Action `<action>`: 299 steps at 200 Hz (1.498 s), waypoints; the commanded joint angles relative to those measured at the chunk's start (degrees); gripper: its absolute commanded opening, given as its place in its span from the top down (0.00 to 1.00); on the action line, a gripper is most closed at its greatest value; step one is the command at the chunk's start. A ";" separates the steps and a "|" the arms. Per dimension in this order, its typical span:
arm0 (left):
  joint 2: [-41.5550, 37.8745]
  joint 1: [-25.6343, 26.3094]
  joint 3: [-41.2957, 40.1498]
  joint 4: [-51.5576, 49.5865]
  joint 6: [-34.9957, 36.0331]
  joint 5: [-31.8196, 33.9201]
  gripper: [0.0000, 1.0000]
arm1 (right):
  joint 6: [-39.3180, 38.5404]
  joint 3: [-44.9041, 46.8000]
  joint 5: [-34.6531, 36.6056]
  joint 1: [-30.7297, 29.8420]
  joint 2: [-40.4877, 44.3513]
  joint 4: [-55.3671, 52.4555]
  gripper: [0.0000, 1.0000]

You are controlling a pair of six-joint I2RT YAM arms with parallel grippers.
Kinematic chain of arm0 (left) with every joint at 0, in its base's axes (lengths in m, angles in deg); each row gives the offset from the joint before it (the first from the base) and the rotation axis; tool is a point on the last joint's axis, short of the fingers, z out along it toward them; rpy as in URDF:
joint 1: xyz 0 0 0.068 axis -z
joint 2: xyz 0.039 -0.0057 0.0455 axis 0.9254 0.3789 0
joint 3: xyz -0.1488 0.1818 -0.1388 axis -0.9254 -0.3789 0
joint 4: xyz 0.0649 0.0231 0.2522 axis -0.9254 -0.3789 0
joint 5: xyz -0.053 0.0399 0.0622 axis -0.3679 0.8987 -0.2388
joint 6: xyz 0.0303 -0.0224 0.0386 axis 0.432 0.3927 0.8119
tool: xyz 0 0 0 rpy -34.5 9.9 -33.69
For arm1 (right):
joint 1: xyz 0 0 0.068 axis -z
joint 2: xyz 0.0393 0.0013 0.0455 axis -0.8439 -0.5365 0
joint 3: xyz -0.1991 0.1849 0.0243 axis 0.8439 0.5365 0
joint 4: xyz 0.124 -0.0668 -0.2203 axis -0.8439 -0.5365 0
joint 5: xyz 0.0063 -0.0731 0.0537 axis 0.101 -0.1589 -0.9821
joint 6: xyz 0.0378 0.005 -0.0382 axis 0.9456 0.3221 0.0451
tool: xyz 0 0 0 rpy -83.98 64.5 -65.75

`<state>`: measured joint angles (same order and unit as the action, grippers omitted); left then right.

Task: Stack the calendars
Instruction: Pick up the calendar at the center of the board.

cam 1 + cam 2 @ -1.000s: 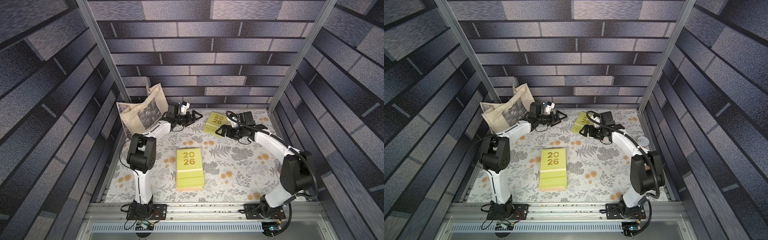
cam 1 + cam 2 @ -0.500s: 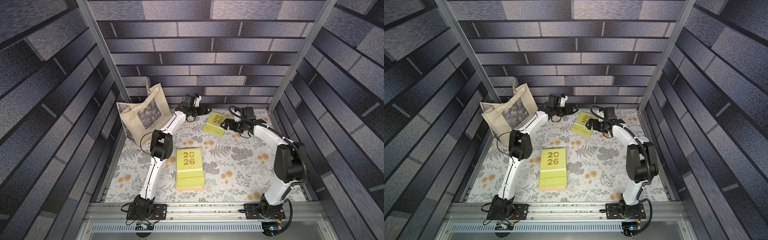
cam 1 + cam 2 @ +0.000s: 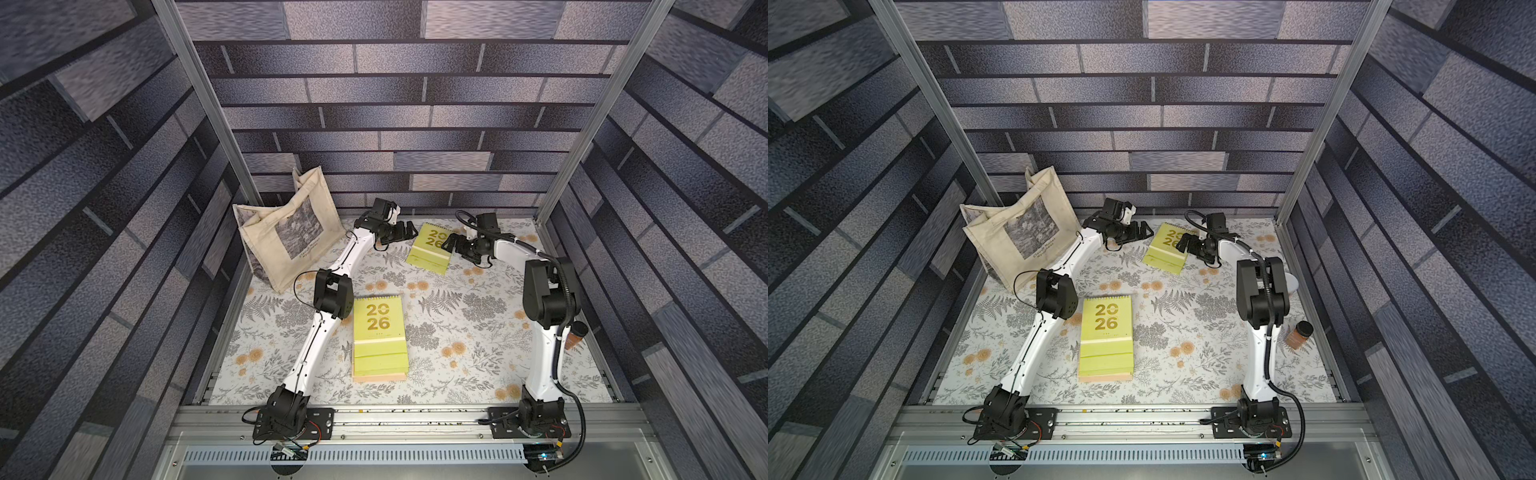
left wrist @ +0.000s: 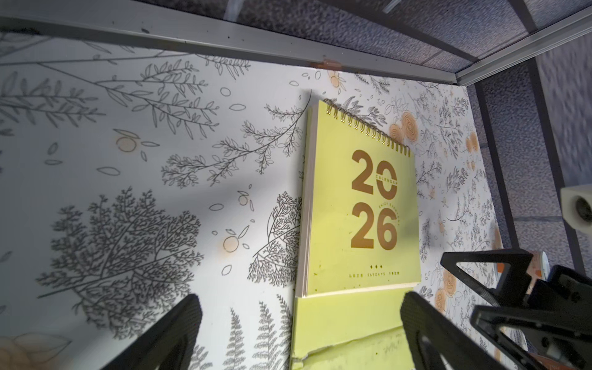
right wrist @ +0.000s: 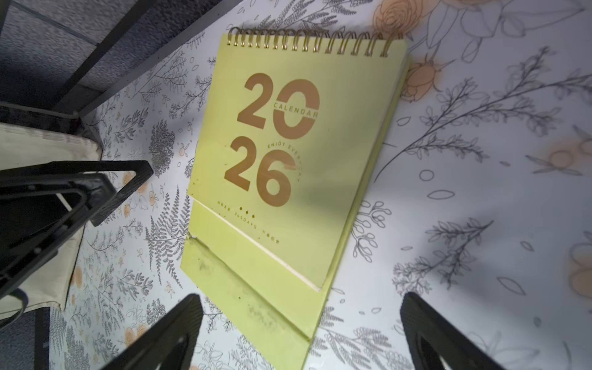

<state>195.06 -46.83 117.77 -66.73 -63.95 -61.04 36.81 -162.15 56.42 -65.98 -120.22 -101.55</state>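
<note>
The left gripper (image 3: 408, 232) and right gripper (image 3: 449, 243), both released, flank the far green calendar (image 3: 428, 254). A tote bag (image 3: 286, 237) stands beside the left arm (image 3: 316, 345) (a brown jar (image 3: 577, 336) beside the right arm (image 3: 545, 361))

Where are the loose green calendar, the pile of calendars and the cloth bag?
loose green calendar (image 3: 432, 241), in a top view, gold digits on its cover.
pile of calendars (image 3: 379, 318), in a top view, gold digits on the top cover.
cloth bag (image 3: 301, 230), in a top view, grey print on its front.
</note>
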 commanded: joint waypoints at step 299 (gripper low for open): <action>3.21 3.00 -0.28 10.64 -11.20 -20.64 0.00 | 11.14 -6.57 -11.40 0.30 -13.58 6.73 0.05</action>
<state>198.82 -45.34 117.77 -58.54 -72.98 -74.46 46.58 -169.89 46.04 -64.86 -129.71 -91.15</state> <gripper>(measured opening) 0.998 0.948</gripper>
